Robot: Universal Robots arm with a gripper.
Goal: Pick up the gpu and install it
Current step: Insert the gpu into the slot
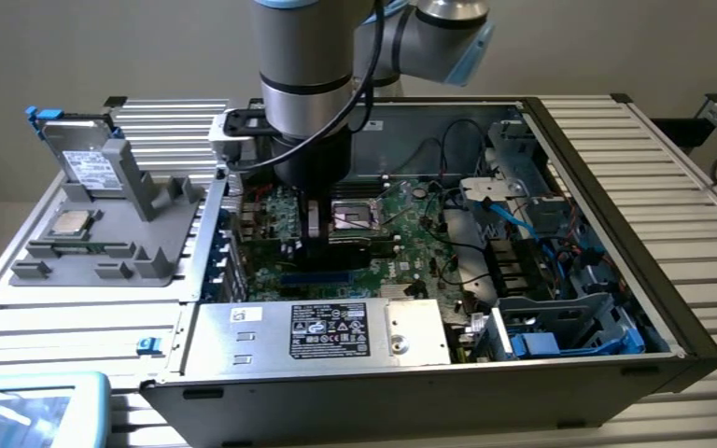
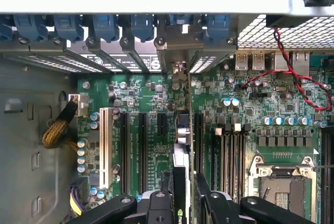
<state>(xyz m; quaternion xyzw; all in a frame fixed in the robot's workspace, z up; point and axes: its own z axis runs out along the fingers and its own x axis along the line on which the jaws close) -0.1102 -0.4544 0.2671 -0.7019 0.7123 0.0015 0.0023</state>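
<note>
The end effector [image 2: 183, 185] clasps the gpu [image 2: 181, 130] over the motherboard [image 2: 141, 96].

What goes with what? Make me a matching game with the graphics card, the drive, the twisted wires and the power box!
Things:
1. graphics card
2. drive
3. twisted wires
4. power box

Clues:
A. red and black
B. standing in the grey holder outside the case
C. gripped by the claw above the green board
D. silver, with a label, inside the case

Pairs: 1-C, 2-B, 3-A, 4-D
</note>
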